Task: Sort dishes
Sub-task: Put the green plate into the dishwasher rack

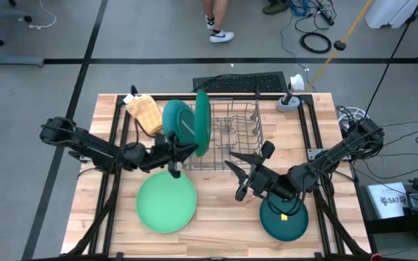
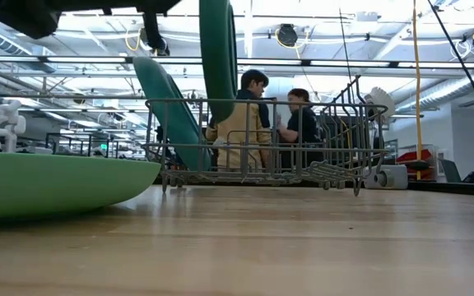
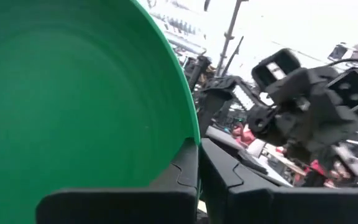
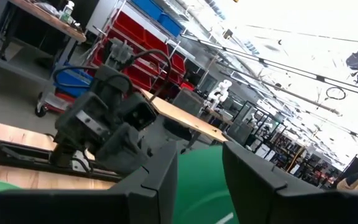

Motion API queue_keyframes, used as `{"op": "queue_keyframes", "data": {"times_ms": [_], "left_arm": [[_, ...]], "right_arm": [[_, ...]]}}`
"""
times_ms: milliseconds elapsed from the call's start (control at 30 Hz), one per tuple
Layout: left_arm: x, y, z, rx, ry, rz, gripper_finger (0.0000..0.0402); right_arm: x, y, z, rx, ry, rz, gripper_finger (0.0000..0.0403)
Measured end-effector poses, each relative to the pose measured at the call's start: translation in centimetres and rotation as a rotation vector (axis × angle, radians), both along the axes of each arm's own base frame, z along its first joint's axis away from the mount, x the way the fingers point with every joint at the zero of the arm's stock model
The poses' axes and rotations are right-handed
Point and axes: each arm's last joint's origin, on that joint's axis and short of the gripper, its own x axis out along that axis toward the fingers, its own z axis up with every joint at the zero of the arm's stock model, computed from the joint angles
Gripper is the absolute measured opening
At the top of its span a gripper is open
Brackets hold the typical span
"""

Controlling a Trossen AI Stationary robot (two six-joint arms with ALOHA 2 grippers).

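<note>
My left gripper (image 1: 186,150) is shut on a dark green plate (image 1: 202,123) that stands on edge over the left part of the grey wire rack (image 1: 231,138). In the low view the plate's lower edge (image 2: 218,115) dips below the rack's top rail. A teal plate (image 1: 175,118) leans in the rack's left end. A light green plate (image 1: 166,201) lies flat on the table, near left. A dark teal plate (image 1: 284,220) lies flat, near right, under my right arm. My right gripper (image 1: 236,177) is open and empty just in front of the rack. My left gripper pinches the dark green plate's rim (image 3: 193,134) between its two fingers (image 3: 180,174), at the plate's near side. The fingers come about level from the table's left. The plate stands upright on edge, clear of the table; whether it rests on the rack, I cannot tell.
A tan waffle-textured lump (image 1: 145,112) lies at the far left beside the rack. A small grey stand (image 1: 289,101) sits at the far right corner. Bare wood lies between the two flat plates. People (image 2: 257,123) stand beyond the table's far edge.
</note>
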Motion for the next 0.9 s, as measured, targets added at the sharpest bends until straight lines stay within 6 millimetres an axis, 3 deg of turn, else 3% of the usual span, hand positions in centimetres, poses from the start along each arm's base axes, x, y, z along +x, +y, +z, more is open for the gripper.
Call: {"op": "queue_keyframes", "data": {"times_ms": [433,900], "left_arm": [[1.3,1.7,-1.7,-0.081,0.007,0.050,0.0005],[2.0,2.0,-2.9,-0.109,0.051,0.089,0.0005]], "right_arm": [[0.3,-0.4,-0.2,0.007,0.008,-0.010,0.0118],[0.4,-0.5,-0.3,0.011,0.015,-0.009,0.0118]]}}
